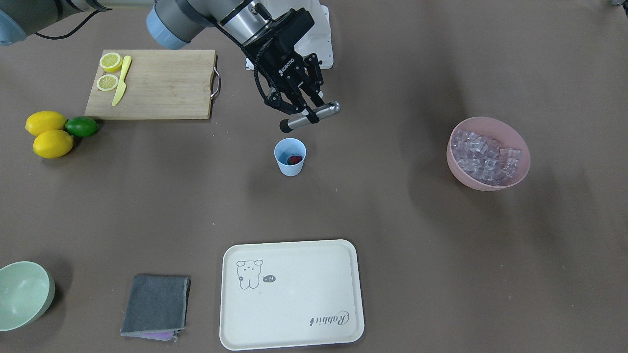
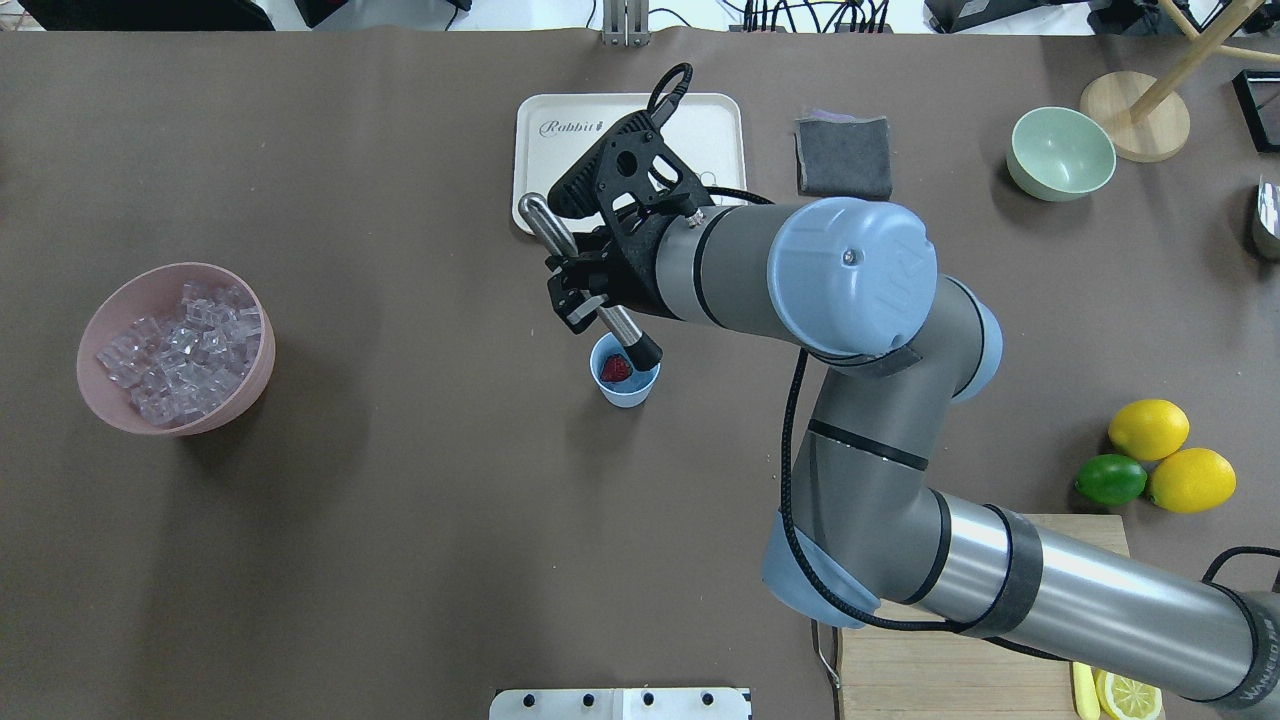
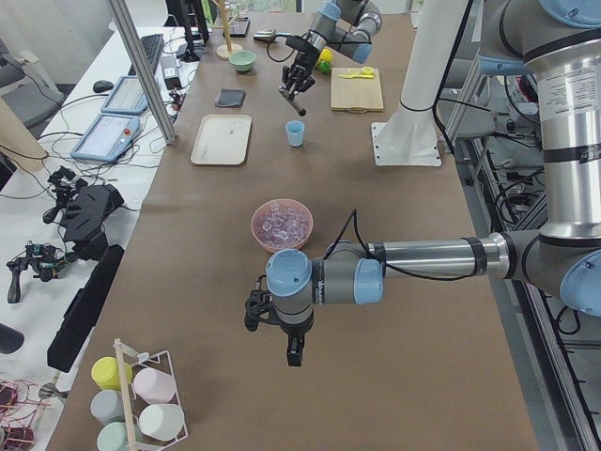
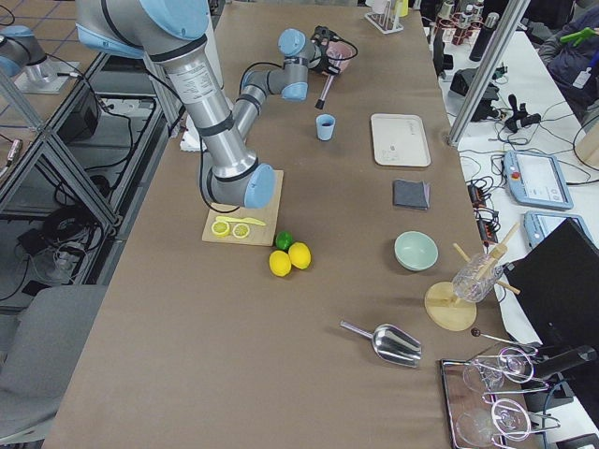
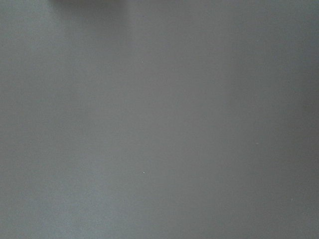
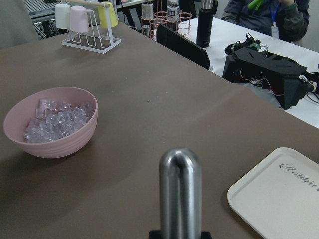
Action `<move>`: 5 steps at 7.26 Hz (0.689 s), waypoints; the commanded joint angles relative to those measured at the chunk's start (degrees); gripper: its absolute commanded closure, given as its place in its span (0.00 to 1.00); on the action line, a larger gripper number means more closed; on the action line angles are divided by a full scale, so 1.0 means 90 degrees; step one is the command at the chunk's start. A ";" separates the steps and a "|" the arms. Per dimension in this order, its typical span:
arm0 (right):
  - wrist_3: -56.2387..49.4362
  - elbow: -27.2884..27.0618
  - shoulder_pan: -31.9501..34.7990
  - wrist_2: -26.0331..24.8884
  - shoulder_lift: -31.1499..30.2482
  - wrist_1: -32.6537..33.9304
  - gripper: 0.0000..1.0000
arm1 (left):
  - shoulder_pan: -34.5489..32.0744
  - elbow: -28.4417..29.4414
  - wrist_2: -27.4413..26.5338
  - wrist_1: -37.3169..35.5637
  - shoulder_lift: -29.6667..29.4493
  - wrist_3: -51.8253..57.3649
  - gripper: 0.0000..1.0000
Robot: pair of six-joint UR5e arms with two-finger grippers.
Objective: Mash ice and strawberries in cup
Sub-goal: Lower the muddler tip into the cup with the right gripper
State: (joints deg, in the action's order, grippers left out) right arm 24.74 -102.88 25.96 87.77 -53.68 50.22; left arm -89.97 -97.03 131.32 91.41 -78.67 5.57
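The light-blue cup (image 1: 290, 158) stands mid-table with the red strawberry (image 1: 295, 159) inside; both also show in the overhead view, cup (image 2: 630, 388) and strawberry (image 2: 614, 369). My right gripper (image 1: 309, 113) is shut on a metal muddler (image 1: 321, 111), held tilted with its black tip (image 2: 643, 353) just above the cup's rim. The ice (image 1: 483, 157) lies piled in the pink bowl (image 1: 510, 184), well apart from the cup. I see no ice in the cup. My left gripper (image 3: 289, 343) shows only in the exterior left view, near the pink bowl; it is empty, but I cannot tell whether it is open or closed.
A wooden cutting board (image 1: 162, 88) holds two lemon halves and a yellow knife. Two lemons (image 1: 49, 132) and a lime (image 1: 81, 126) lie beside it. A white tray (image 1: 292, 294), a grey cloth (image 1: 156, 305) and a pale green bowl (image 1: 22, 294) sit along the operators' side.
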 commanded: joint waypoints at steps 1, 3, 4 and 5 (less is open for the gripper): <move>-0.0288 0.0422 -0.0237 -0.0269 -0.0402 -0.1453 1.00 | -0.0003 0.0000 -0.0001 0.0000 0.0001 0.0006 0.01; -0.0337 0.1028 -0.0219 -0.0318 -0.0422 -0.2528 1.00 | -0.0003 0.0000 -0.0011 0.0000 0.0001 0.0006 0.01; -0.0453 0.1069 -0.0083 -0.0328 -0.0268 -0.2591 1.00 | -0.0003 0.0000 -0.0021 0.0000 0.0001 -0.0004 0.01; -0.0464 0.1069 0.0034 -0.0251 -0.0295 -0.2611 1.00 | -0.0003 0.0000 -0.0021 0.0000 0.0001 0.0006 0.01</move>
State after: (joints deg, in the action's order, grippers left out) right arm 21.05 -93.82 25.03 85.03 -56.56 27.89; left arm -90.00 -97.03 131.17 91.41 -78.66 5.59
